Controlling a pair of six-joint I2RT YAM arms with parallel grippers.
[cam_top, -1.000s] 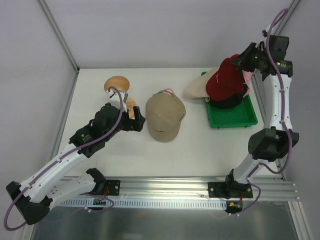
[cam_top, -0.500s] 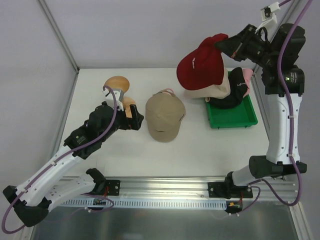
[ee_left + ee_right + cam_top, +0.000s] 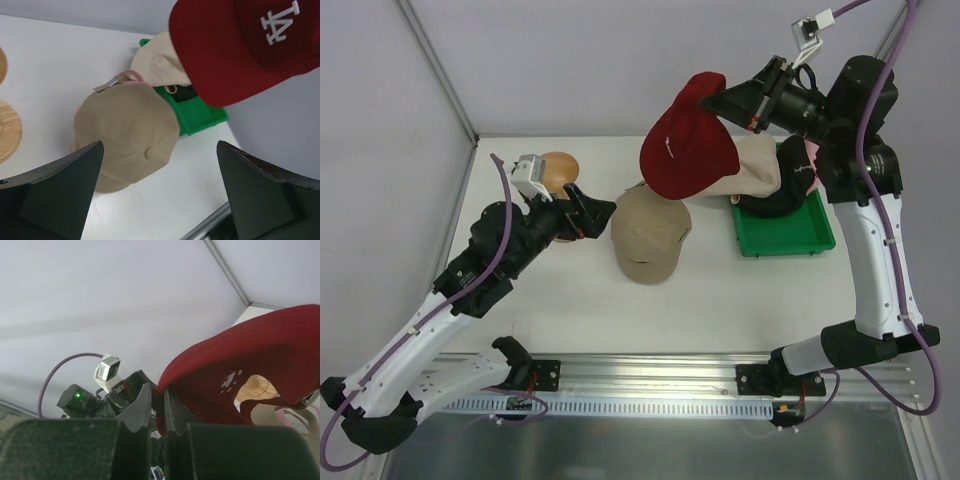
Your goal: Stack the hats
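Observation:
My right gripper is shut on the rim of the red cap with white lettering and holds it in the air, left of the green tray. The red cap also shows in the left wrist view and in the right wrist view. The tan cap lies on the white table over a bit of pink fabric. The cream bucket hat and the black hat lie in the tray. My left gripper is open and empty, just left of the tan cap.
A mushroom-shaped wooden stand stands at the back left, by my left wrist. White walls with metal frame posts close the back and both sides. A metal rail runs along the near edge.
My right arm has lifted the red cap out of the tray and carried it up and left. My left arm has risen and shifted slightly toward the tan cap.

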